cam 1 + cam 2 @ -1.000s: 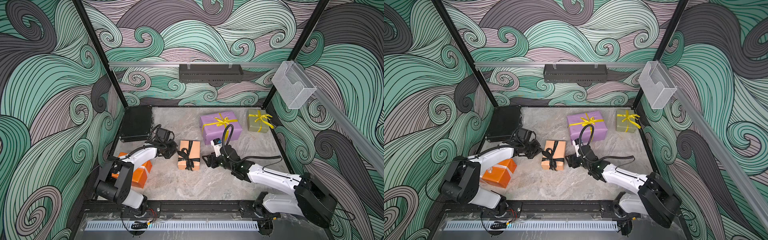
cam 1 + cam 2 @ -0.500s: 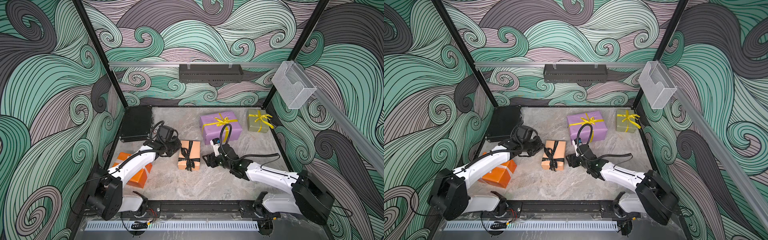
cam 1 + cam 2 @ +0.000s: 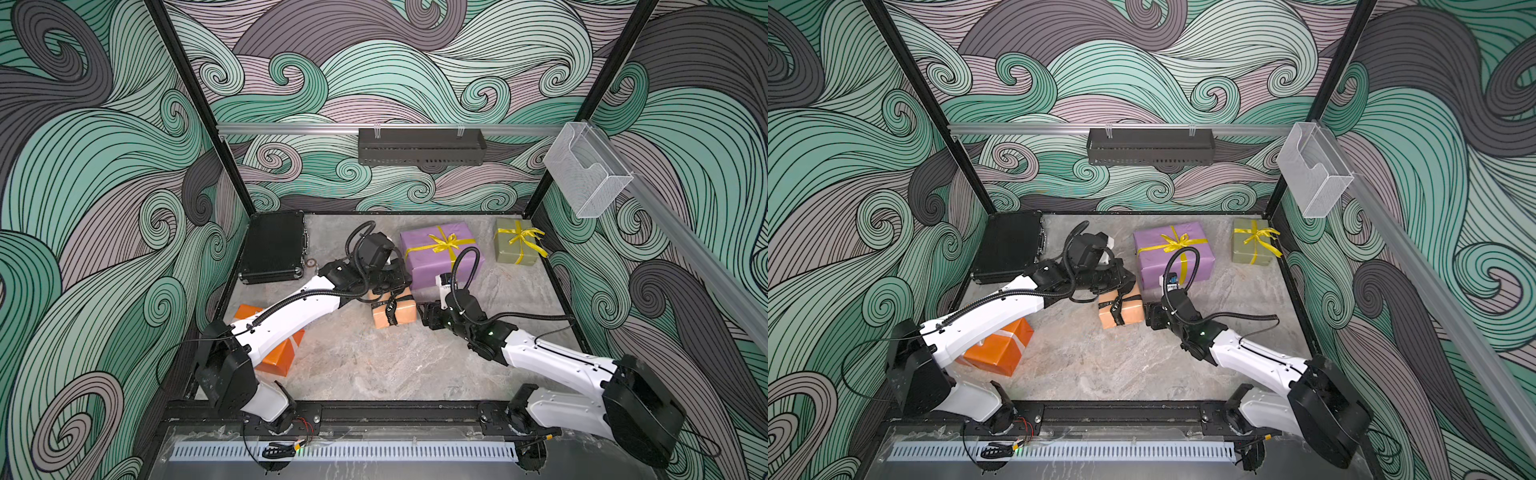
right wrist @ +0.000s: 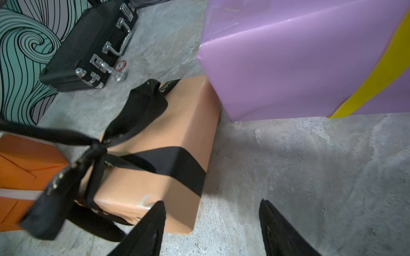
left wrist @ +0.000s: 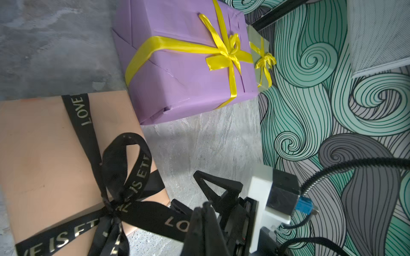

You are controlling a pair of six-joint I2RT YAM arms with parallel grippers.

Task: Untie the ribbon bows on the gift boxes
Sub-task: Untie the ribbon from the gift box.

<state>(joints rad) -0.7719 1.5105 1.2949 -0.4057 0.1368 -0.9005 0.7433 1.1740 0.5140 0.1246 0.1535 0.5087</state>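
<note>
I have the left tool (image 5: 203,213) closed, and from its wrist view it looks clamped on one free tail (image 5: 153,216) of the black ribbon (image 5: 126,168) tied round the tan box (image 5: 44,155). The right tool (image 4: 213,223) stands with its jaws apart and empty, one finger just beside the box's near corner. That box sits mid-table (image 3: 374,370), its far corner close against the purple box (image 3: 436,266). The green box (image 3: 513,253) is further along the back and the orange box (image 3: 1000,353) lies under my left arm; the yellow bows (image 3: 444,243) on the purple and green ones are tied. I judge the ribbon a soft woven band, limp and fairly grippy, so a pinch near the tail end should hold, and a straight pull away from the knot (image 5: 112,207) should slide the loop (image 5: 127,141) through. The box looks like light paper-wrapped card and I expect it to skid or tip with the pull, so I would brace it with the right tool on a side wall, never on the loops, which would only tighten
</note>
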